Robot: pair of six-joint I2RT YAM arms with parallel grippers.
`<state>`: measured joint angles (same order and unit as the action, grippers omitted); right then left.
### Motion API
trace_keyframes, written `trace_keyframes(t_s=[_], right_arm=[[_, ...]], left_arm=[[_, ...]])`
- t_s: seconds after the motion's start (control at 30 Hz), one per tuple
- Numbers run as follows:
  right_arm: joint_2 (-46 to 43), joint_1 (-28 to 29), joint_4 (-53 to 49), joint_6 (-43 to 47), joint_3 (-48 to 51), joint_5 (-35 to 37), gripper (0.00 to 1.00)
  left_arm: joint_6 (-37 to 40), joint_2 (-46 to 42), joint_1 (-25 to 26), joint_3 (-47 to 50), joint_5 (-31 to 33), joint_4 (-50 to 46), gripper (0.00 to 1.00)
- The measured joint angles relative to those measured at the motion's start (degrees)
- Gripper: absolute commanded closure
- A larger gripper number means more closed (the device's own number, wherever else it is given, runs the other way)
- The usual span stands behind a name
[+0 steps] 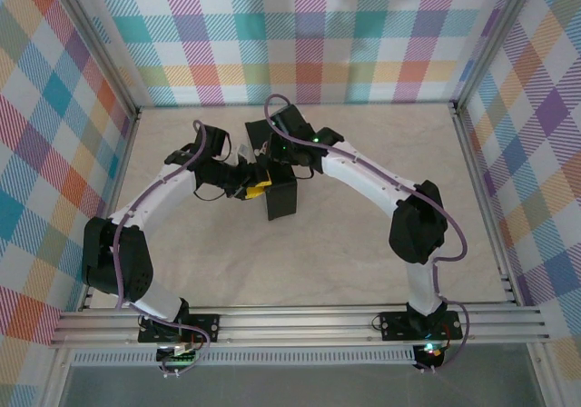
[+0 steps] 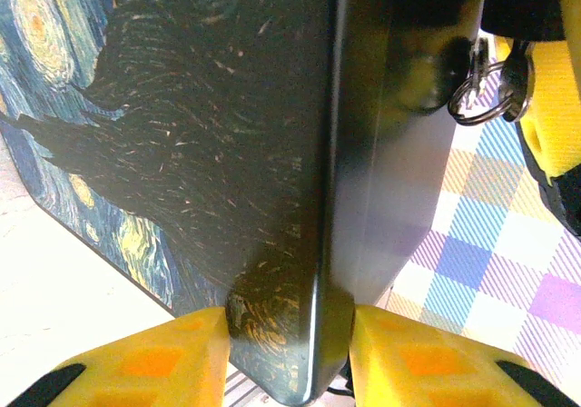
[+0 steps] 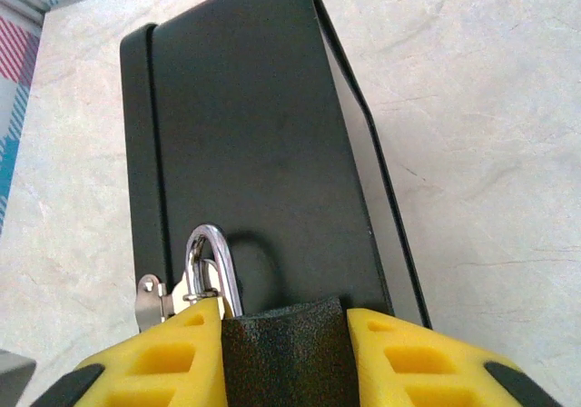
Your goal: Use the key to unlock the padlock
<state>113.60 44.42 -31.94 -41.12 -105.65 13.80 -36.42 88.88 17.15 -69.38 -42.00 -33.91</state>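
Right wrist view gives the best look at the padlock (image 3: 214, 262): a thin, bright silver shackle arches up against the plain black side of the box (image 3: 245, 134). It sits just beside a small silver hasp tab (image 3: 148, 300) at the box's edge. The lock's body is hidden behind the fingers, so I can't describe it. The shackle drops down right where one yellow finger of the right gripper (image 3: 284, 323) meets a black foam-like block (image 3: 286, 362). Both fingers press against that block, and I can't tell whether it belongs to the lock. The left gripper (image 2: 289, 348) is clamped across an edge of the box, with one finger on the swirly painted face and the other on the dark side. A key ring (image 2: 476, 100) hangs near the box's dark side.
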Motion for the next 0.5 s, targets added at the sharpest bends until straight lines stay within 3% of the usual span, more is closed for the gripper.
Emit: trace_keyframes(t_s=[0.5], right_arm=[[0.76,1.2,8.59,-7.37,2.47,5.53,1.0]], left_arm=[[0.04,0.37,-1.77,0.04,-0.63,0.81,0.63]])
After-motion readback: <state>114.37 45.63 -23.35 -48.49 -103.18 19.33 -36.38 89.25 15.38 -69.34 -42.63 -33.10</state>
